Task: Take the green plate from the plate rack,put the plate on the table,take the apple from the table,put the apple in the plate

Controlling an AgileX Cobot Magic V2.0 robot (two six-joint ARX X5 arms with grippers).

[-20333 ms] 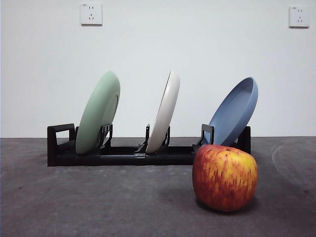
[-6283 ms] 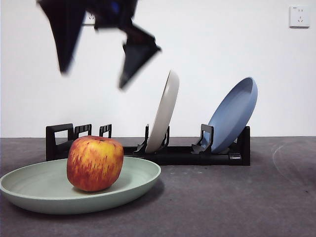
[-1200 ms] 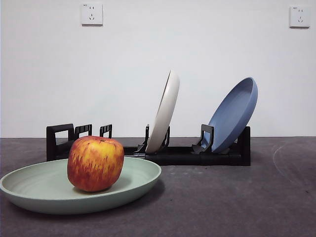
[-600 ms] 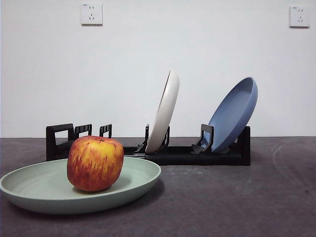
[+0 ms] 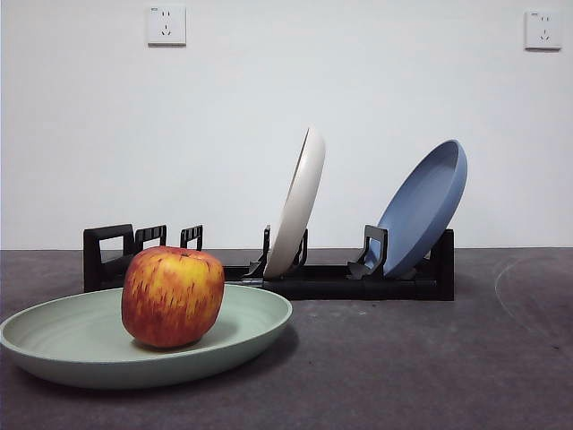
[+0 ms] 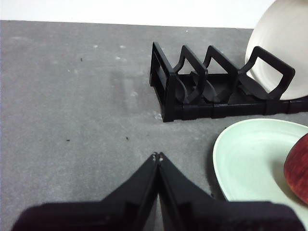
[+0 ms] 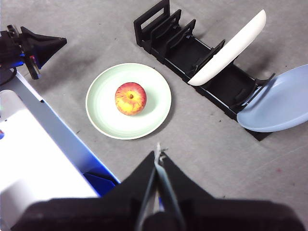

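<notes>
In rack (image 5: 269,273): cream (image 5: 297,204), blue plates (image 5: 423,208)

A plain white wall (image 5: 286,116) fills the upper half of the front view. Two white wall sockets are mounted on it, one at upper left (image 5: 166,25), one at upper right (image 5: 543,30). The lower half is taken up by a dark grey, mottled matte desk (image 5: 430,358). Lighting is even and diffuse; soft shadows are cast.
</notes>
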